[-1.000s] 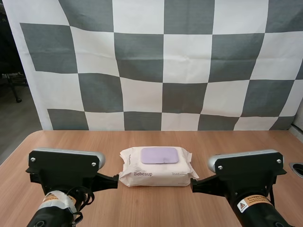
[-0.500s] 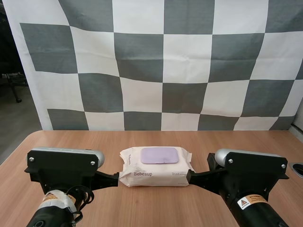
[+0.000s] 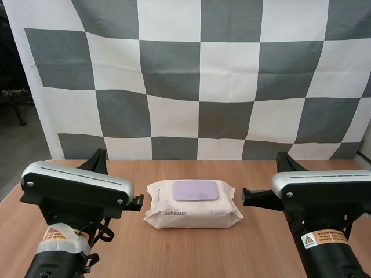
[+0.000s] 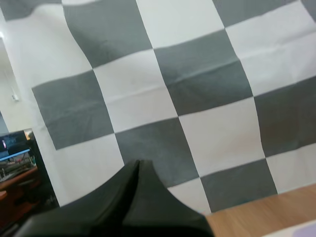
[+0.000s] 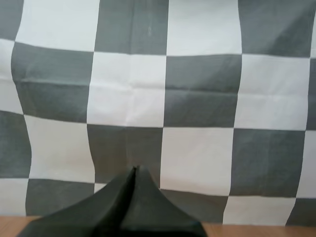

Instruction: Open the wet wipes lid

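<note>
A cream pack of wet wipes [image 3: 193, 204] lies in the middle of the wooden table [image 3: 191, 255], its flat lilac lid [image 3: 196, 190] closed on top. My left gripper [image 3: 138, 202] hovers just left of the pack, tip tilted upward. My right gripper [image 3: 246, 196] hovers just right of the pack, well raised. In the left wrist view my left gripper [image 4: 138, 163] lies together as one dark wedge, shut on nothing. My right gripper [image 5: 136, 169] in the right wrist view is likewise one shut wedge.
A round dark hole [image 3: 365, 207] sits in the table near its right edge. The table's far edge [image 3: 191, 161] runs behind the pack. Bare wood lies in front of the pack between the two arms.
Both arms have risen and tilted upward. The right gripper has moved up beside the pack's right end. The pack has not moved.
</note>
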`<state>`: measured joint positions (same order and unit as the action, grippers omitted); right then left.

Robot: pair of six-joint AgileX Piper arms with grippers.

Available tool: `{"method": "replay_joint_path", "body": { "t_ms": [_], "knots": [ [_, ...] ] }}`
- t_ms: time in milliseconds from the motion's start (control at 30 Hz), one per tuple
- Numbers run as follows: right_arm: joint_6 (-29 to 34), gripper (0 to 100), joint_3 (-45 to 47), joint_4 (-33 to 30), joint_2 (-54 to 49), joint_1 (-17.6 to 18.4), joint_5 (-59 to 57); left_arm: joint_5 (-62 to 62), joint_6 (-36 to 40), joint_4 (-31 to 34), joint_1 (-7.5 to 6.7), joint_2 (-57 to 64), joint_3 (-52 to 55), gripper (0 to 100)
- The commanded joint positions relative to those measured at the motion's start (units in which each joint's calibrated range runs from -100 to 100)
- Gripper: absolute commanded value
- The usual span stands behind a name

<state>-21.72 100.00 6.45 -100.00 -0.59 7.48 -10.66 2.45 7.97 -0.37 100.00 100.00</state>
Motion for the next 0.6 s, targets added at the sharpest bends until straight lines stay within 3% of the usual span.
{"method": "replay_joint_path", "body": {
  "t_ms": [0, 67, 167, 333, 400, 500, 567],
  "knots": [
    [-0.9, 0, 0.0, 2.4, 0.0, 0.0, 72.9, -75.6, 0.0, -0.3, 0.0, 0.0, 0.0, 0],
    [-1.0, 0, 0.0, 3.9, 0.0, 0.0, 86.9, -88.9, 0.0, -0.3, 0.0, 0.0, -1.6, 0],
    [-1.0, 0, 0.0, 4.4, 0.0, 0.0, 92.5, -88.5, 0.0, -1.9, 0.0, 0.0, -5.9, 0],
    [-0.9, 0, -3.1, 3.8, 0.0, 0.0, 92.5, -63.3, 2.1, -4.5, 0.0, 0.0, -17.3, 0],
    [-0.6, 0, -9.8, 3.7, 0.0, 0.0, 81.2, -48.9, 5.1, -5.9, 0.0, -0.9, -23.4, 0],
    [-0.7, 0, -28.0, 2.5, 2.1, 0.0, 39.4, -31.0, 5.7, -4.7, 0.0, -6.5, -35.3, 0],
    [-0.8, 0, -40.3, -1.5, 7.3, 0.0, 15.8, -21.1, 4.7, -1.7, 0.0, -11.9, -44.7, 0]
  ]
}}
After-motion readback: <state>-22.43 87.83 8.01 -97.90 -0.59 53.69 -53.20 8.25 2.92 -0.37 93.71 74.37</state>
